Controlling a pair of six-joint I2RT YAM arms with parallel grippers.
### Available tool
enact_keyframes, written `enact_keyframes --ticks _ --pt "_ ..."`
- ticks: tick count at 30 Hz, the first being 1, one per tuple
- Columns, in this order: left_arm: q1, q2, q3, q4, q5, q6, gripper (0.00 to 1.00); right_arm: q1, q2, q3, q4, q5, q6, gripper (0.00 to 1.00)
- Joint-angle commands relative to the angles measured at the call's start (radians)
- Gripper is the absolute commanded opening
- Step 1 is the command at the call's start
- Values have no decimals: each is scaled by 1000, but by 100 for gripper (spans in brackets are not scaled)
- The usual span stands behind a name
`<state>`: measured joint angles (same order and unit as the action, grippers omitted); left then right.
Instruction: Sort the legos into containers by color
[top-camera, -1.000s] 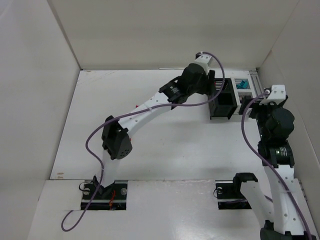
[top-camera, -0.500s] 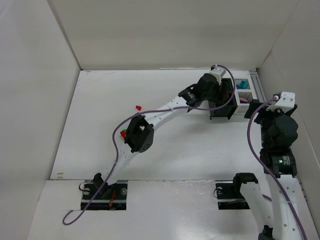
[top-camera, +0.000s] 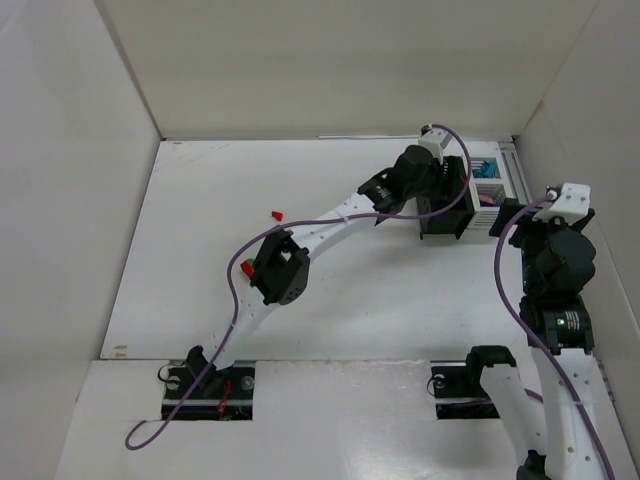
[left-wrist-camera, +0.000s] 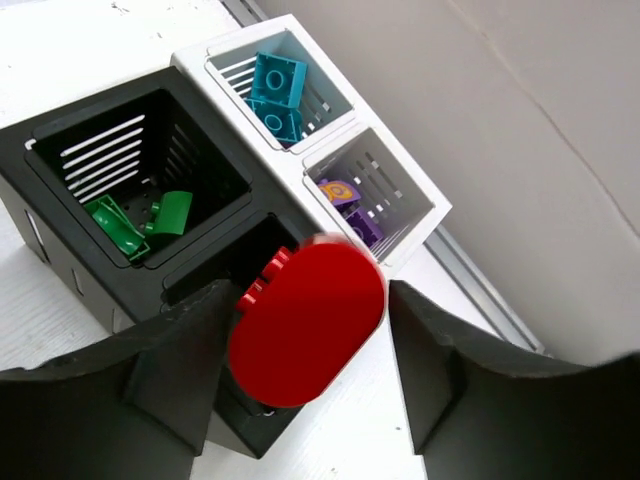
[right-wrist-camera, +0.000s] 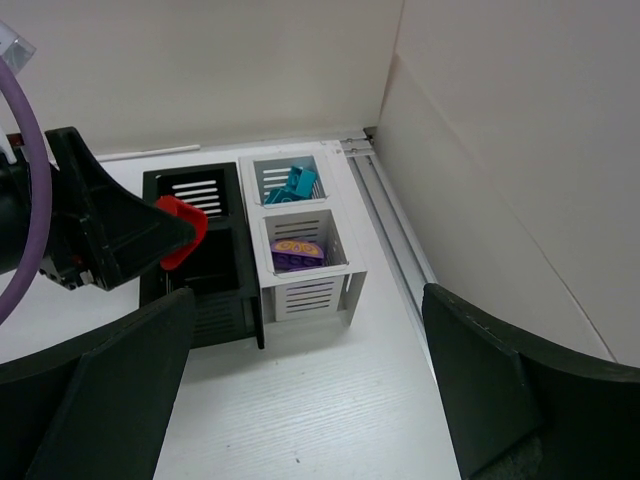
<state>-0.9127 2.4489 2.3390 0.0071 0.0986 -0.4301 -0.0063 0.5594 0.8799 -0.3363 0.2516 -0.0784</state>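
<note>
red lego (left-wrist-camera: 308, 325) being let go by the opening fingers of left gripper (left-wrist-camera: 312, 300), above 1 black container (left-wrist-camera: 250, 420)

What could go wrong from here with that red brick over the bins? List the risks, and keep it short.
1. The left gripper is letting go of the red lego right beside the rim it shares with the black bin of green legos. Released off-centre, it may bounce off that rim or land among the green ones.
2. Another red lego lies loose on the table close to the left arm. A low retreat could sweep it away.
</note>
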Motion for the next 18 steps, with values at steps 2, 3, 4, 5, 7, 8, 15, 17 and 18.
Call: enact_keyframes --ticks 2,3,4,5,7,8,15,17,18 --pt "-2 -16 39 74 -25 -2 71 -3 5 8 25 0 -1 99" --pt "-2 -28 28 74 -25 8 76 -3 5 8 25 0 -1 99" --pt "-2 -28 28 74 -25 17 81 -3 5 8 25 0 -1 99" --pt "-2 -45 13 74 -25 17 83 -3 5 8 25 0 -1 99" --pt "-2 -77 -13 85 -25 28 87 -3 5 8 25 0 -1 99" --pt "-2 -88 -29 85 -25 28 89 -3 5 8 25 0 -1 99" --pt "18 -302 -223 -18 -135 68 100 -3 78 8 59 -93 -81 99" --pt "43 -457 -350 -32 -164 39 100 -3 121 22 80 -218 -116 99" --pt "76 -522 -430 -32 -177 25 100 -3 146 34 104 -273 -153 99"
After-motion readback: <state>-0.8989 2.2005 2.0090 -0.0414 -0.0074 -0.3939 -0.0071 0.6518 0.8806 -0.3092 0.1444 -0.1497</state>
